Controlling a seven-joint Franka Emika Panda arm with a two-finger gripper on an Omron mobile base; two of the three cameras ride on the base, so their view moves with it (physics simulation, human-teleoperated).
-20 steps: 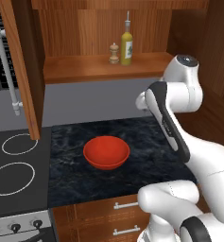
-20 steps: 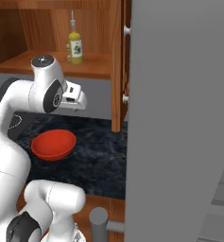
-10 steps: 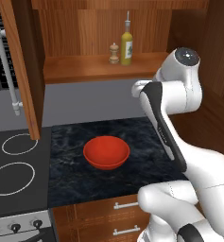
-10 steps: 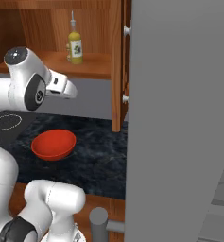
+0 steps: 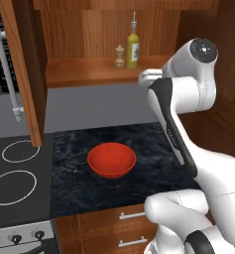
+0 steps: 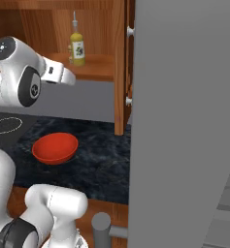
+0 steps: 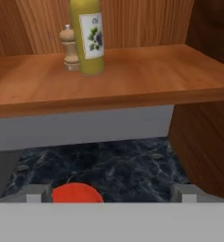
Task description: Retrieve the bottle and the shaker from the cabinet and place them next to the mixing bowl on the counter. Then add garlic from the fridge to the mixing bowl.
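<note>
A dark marbled counter (image 5: 153,168) runs beneath an open wooden cabinet (image 5: 89,30), whose shelf (image 5: 84,74) sits above a grey backsplash (image 5: 94,106). The cabinet door (image 5: 22,69) stands open on the left, with a long silver handle (image 5: 5,69). A black stove (image 5: 15,183) with white burner rings adjoins the counter. Below the counter are wooden drawers (image 5: 104,228).

Open wooden cabinet (image 5: 94,74) above dark marble counter (image 5: 153,149), black stovetop (image 5: 15,188) alongside, grey wall behind.
</note>
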